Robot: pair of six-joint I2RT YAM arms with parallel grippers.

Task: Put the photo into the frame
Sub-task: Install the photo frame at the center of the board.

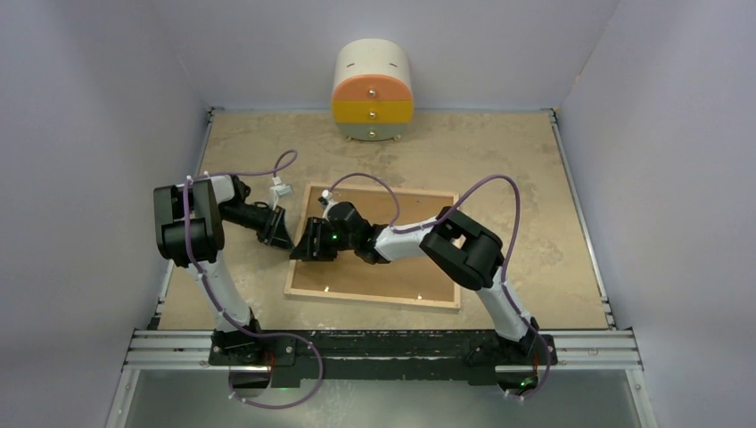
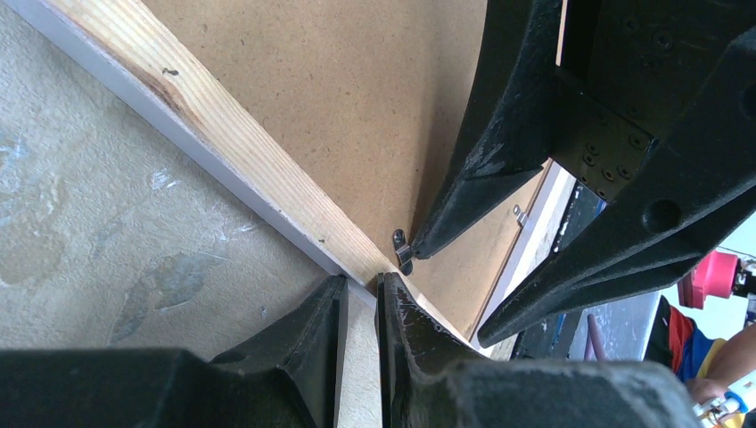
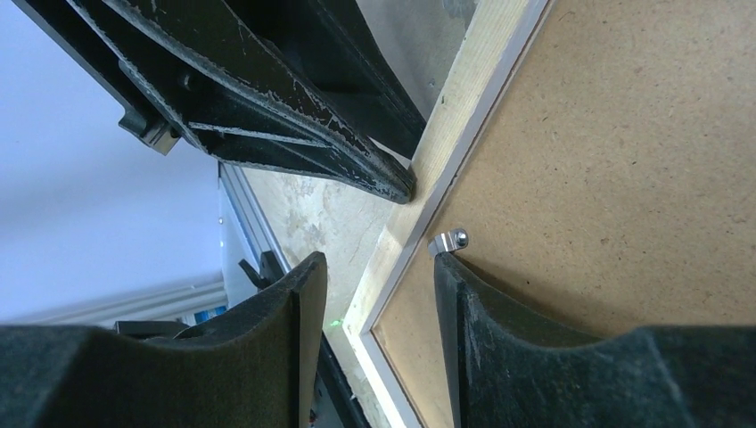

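The frame point(image 1: 370, 299) lies face down in the middle of the table, its light wood back rim point(image 2: 223, 125) up, and a brown backing board point(image 1: 374, 267) fills it. The photo is not in view. My left gripper point(image 2: 361, 281) is closed on the frame's left rim, holding it between its fingers. My right gripper point(image 3: 379, 263) is open and straddles that same rim point(image 3: 455, 116). Its inner finger point(image 3: 499, 330) touches a small metal tab point(image 3: 448, 241) on the backing board point(image 3: 606, 178), and its outer finger hangs over the table.
A round drawer unit point(image 1: 373, 91) with orange, yellow and pale drawers stands at the back wall. The two grippers point(image 1: 283, 239) point(image 1: 303, 250) sit very close together at the frame's left edge. A second metal tab point(image 2: 520, 214) shows on the far rim.
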